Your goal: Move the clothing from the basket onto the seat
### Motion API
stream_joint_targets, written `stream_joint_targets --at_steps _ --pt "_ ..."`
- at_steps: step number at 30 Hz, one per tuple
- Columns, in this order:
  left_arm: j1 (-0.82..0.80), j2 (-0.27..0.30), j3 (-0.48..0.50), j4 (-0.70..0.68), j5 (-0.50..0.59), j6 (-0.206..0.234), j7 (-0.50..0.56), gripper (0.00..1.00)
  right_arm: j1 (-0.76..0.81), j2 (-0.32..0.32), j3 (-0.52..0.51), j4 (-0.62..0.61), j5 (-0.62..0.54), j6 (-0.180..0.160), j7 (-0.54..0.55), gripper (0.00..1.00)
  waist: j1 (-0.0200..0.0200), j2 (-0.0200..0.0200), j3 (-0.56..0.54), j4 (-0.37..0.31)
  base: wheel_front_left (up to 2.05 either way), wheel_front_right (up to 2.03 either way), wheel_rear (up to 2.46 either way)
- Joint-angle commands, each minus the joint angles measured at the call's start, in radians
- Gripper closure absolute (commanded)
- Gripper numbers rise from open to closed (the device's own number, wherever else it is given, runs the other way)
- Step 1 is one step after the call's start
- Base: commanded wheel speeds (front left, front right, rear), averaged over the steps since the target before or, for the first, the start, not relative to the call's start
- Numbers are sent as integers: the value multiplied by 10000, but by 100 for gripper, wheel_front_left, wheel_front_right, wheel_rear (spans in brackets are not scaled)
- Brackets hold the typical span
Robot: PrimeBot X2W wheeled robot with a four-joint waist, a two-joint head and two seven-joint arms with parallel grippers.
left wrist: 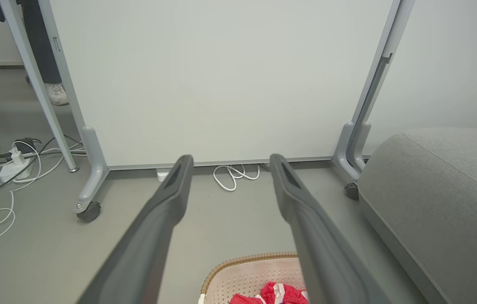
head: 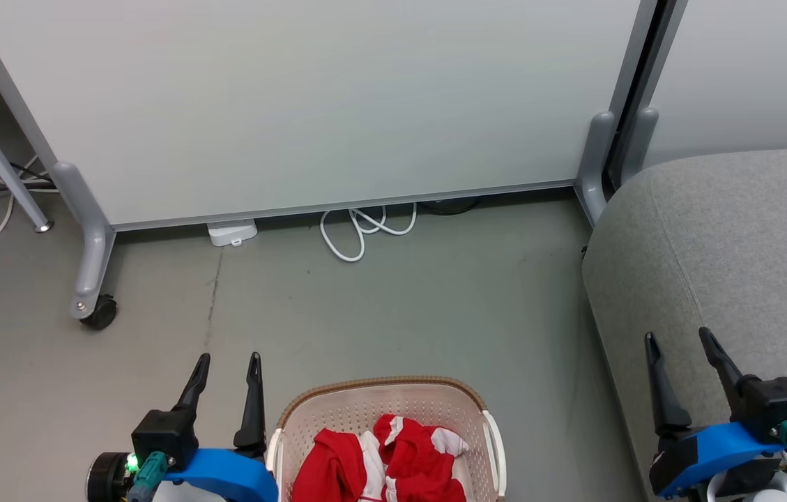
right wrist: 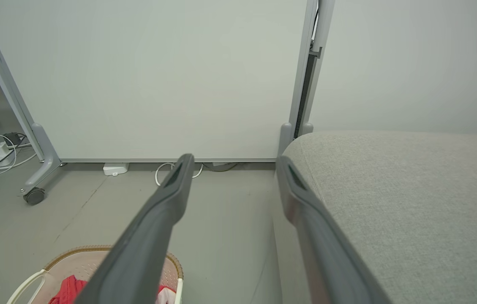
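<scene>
1. Looking down from the head view, the basket (head: 379, 385) sits on the grey floor (head: 400, 300) at the bottom edge. The clothing (head: 407, 453) is heaped inside it, red with white panels. The left gripper (head: 229, 357) hangs just left of the basket, fingers spread and holding nothing. The right gripper (head: 677, 335) hovers well to the right of the basket, over the front of the seat (head: 735, 244), also spread and empty. Beyond the basket stands a pale partition panel (head: 309, 104), with a white cable (head: 358, 230) looped at its foot.
2. From the left wrist view, the left gripper (left wrist: 230, 158) stands wide apart with nothing between its fingers. The basket (left wrist: 242, 261) shows low between them, and the clothing (left wrist: 280, 293) is a red bunch inside. The seat (left wrist: 441, 190) lies right of the basket, apart from it. Far beyond the basket to the left, a person's shoe (left wrist: 56, 93) shows past the panel.
3. From the right wrist view, the right gripper (right wrist: 235, 158) is released and empty. The basket (right wrist: 77, 251) sits at the lower left, partly behind one finger, with the clothing (right wrist: 67, 289) in it. The seat (right wrist: 411, 190) spreads to the right of the basket.
</scene>
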Motion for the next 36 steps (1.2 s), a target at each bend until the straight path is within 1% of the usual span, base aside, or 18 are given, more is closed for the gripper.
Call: stream_joint_targets --at_steps 1,8,9,11,21,26,27,29,36 --pt "-41 49 -13 43 -1 -42 -50 0 -48 -51 54 12 29 1 -33 0 0 -1 55 -74 0 0 0" --pt "-450 230 53 337 -86 -1 61 0 -458 -51 402 -41 146 1 -124 0 0 -1 739 -697 0 0 0" --pt "-625 292 66 427 -116 -22 183 0 -614 -49 500 -50 217 1 -154 0 0 -1 1089 -933 0 0 0" --pt "-830 366 130 499 -203 -22 302 0 -788 -48 604 -78 241 1 -197 0 0 -1 1506 -1169 0 0 0" --pt "-2084 825 437 1183 -468 74 998 0 -1829 -40 1095 -1 655 1 -598 0 0 -1 3679 -2135 0 0 0" --pt "-2668 1014 458 1788 -569 32 1415 0 -2287 -37 1363 184 920 1 -838 0 0 -1 4590 -2476 0 0 0" --pt "-2668 1014 458 1788 -569 32 1415 0 -2287 -37 1363 184 920 1 -838 0 0 -1 4590 -2476 0 0 0" --pt "-2880 1075 450 2081 -619 36 1656 0 -2446 -36 1485 252 1046 1 -928 0 0 -1 4921 -2592 0 0 0" --pt "-3473 1154 536 3029 -746 371 2404 0 -3053 -31 2013 505 1549 1 -1155 0 0 -1 5965 -2979 0 0 0"
